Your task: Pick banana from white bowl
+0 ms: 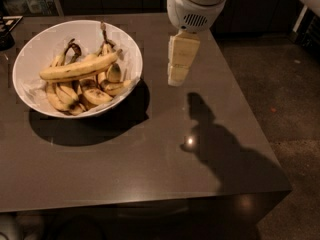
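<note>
The white bowl (32,49) sits at the left of the dark table, lined with crumpled white paper. The banana (80,67), long, nearly straight and yellow, lies across the top of several shorter, blotched bananas (95,95) in the bowl. My gripper (177,76) hangs from the white arm above the table, to the right of the bowl and apart from it, pointing down. Nothing shows in it.
The table's right edge (250,109) and front edge (150,201) drop to a speckled floor. Dark objects (5,31) stand at the far left edge. The arm's shadow (215,144) falls on the table's right part.
</note>
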Available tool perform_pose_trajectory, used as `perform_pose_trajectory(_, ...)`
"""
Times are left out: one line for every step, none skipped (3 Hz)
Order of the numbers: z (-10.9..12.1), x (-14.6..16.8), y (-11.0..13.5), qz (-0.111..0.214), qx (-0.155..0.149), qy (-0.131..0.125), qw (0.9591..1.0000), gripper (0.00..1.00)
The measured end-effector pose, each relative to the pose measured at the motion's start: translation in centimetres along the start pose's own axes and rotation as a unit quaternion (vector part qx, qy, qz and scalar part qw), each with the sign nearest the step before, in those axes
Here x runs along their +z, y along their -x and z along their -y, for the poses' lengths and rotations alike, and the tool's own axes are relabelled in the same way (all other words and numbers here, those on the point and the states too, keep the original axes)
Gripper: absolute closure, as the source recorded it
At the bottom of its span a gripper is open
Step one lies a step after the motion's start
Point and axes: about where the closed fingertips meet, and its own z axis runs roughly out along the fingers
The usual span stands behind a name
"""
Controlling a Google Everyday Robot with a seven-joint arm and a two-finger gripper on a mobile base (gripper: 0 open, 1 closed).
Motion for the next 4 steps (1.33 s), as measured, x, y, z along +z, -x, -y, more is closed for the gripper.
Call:
perform_pose_trajectory(0.1, 0.6, 2.5, 0.027, -0.018, -0.008, 0.9994, 0.0)
perform_pose_trajectory(-0.3, 1.6, 5.8, 0.055, -0.064, -0.008, 0.9964, 0.0)
perform_pose_trajectory(-1.1, 1.9, 7.3, 0.055, -0.106, -0.004, 0.9929, 0.0)
perform_pose_trajectory(-1.0, 1.3, 7.4, 0.059, -0.104, -0.003, 0.9928, 0.0)
